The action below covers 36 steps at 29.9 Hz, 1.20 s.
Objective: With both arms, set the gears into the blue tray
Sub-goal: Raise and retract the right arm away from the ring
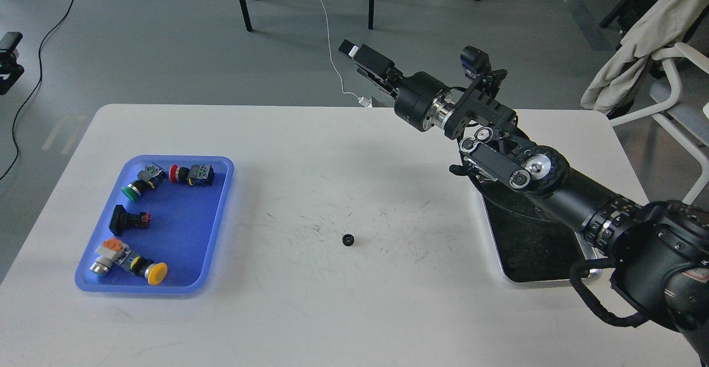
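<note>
One gear, a tiny black toothed wheel, lies alone on the white table near its middle. The blue tray sits at the table's left and holds several colourful push-button switches, with no gear visible in it. My right arm rises from the lower right, and its right gripper is lifted high over the table's far edge, well above and beyond the gear. Its fingers overlap side-on, with nothing visible in them. A black part, perhaps my left gripper, is cut off at the far left edge.
A shiny steel tray with a dark inside lies at the right, partly under my right arm. Dark scuff marks cover the table around the gear. Chair legs, cables and a white chair stand on the floor beyond the table.
</note>
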Each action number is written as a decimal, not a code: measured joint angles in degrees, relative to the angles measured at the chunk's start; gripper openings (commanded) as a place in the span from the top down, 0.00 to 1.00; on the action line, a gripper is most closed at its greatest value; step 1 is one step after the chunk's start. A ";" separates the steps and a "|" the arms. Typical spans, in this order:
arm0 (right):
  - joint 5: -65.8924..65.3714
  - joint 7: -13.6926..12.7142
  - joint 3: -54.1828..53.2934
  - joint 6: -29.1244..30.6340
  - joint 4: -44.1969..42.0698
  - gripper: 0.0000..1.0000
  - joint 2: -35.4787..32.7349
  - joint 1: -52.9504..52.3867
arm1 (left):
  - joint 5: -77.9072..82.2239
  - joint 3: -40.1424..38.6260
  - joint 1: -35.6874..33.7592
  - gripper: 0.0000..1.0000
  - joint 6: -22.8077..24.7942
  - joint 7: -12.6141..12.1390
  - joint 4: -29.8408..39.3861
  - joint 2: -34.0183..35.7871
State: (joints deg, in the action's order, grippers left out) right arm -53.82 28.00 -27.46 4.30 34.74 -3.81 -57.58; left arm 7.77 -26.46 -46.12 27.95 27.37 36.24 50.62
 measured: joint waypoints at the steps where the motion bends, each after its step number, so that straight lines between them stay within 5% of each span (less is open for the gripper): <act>1: 2.38 0.00 0.12 0.00 0.19 0.10 -1.13 0.00 | 2.49 -0.03 -0.01 0.02 0.05 0.31 0.31 0.00; 16: 21.54 -0.40 0.05 0.39 9.42 0.06 -19.16 4.37 | 25.23 -0.11 0.00 0.02 -1.08 0.64 10.96 2.70; 36: 33.89 -1.07 -0.56 0.00 14.83 0.03 -30.53 12.41 | 48.97 1.69 1.92 0.02 -5.88 0.63 33.24 10.07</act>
State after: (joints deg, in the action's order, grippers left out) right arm -19.93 26.93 -28.02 4.30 49.57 -34.34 -45.17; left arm 56.74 -24.77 -44.20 22.07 28.01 69.49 60.68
